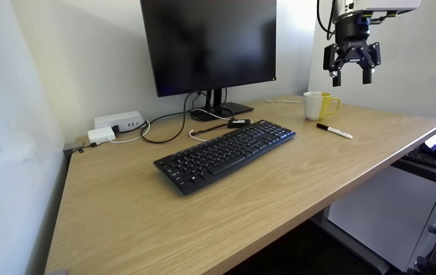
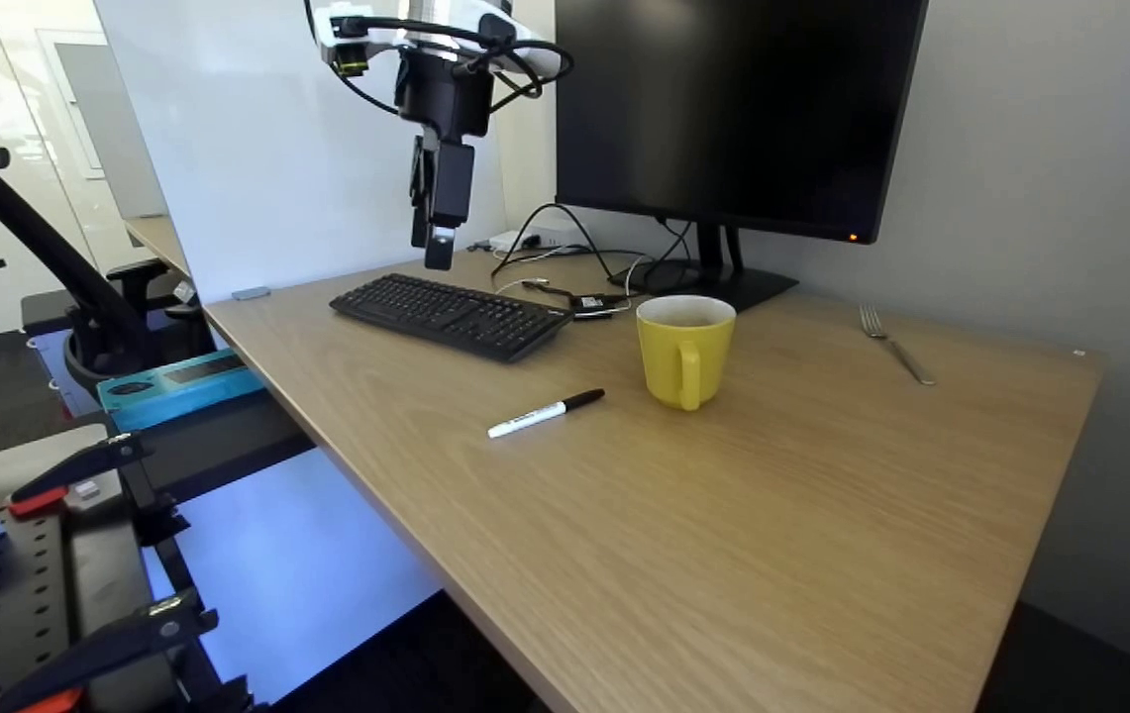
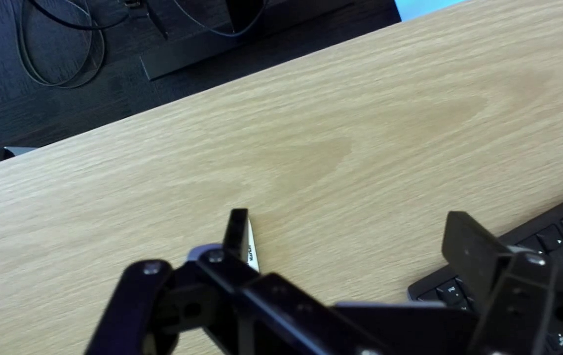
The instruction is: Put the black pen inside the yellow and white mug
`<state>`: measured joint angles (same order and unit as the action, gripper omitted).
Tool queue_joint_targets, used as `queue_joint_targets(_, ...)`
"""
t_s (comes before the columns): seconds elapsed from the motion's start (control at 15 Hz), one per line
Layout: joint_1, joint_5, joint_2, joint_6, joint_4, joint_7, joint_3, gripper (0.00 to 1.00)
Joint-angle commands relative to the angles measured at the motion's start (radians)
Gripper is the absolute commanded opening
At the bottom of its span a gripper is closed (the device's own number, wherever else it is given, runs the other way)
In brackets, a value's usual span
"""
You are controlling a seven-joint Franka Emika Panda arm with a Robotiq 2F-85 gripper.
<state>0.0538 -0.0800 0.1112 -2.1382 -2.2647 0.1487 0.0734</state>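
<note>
From where I stood, basically nothing was done yet. The pen (image 2: 546, 413) was lying flat on the tabletop (image 1: 126, 214), black end toward the mug (image 2: 668, 361), close to it but not touching. Mug was upright with nothing poking out of it. The end effector (image 1: 352, 79) hung well up in the air, spread wide with nothing in its hold, so the pen wasn't gripped at all. By my count everything was left: get down to the pen, pinch it, lift it, turn it end-down over the mug and let go. Nice part, I guess, was that the carry looked super short. Trickiest bit was probably going to be standing that thing up, tbh. The keyboard (image 1: 225, 156) and fork (image 2: 896, 347) were both off the pen-to-mug line, so I didn't expect either to matter much.
</note>
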Motion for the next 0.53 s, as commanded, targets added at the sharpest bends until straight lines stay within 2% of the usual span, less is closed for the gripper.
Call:
queue_joint_targets(0.0,0.003,0.005,0.031,-0.077,-0.008,-0.020,-0.002,1.00)
queue_joint_targets(0.47,0.041,-0.005,0.239,-0.337,0.011,-0.121,0.008,1.00)
